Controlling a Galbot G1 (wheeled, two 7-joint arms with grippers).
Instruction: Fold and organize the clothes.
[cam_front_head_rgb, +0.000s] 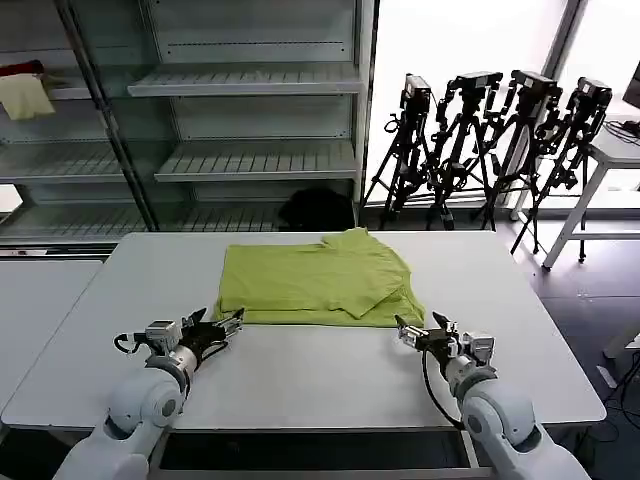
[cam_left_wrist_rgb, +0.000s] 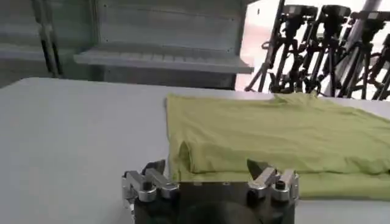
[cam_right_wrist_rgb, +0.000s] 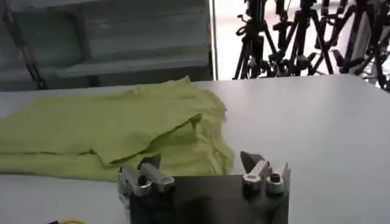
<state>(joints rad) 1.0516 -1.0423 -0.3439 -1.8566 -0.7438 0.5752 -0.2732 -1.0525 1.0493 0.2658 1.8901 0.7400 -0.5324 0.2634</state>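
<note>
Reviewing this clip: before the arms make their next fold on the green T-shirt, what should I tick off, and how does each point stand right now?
1. Lime-green T-shirt lies wholly on the white table: ok.
2. Left gripper open, nothing held, at the shirt's near left corner: ok.
3. Right gripper open, nothing held, at the near right corner: ok.
4. Shirt flat and smooth: not ok, the right side is bunched and creased.
5. Near hem straight between both grippers: ok.
6. Which side the print faces: cannot tell.
</note>
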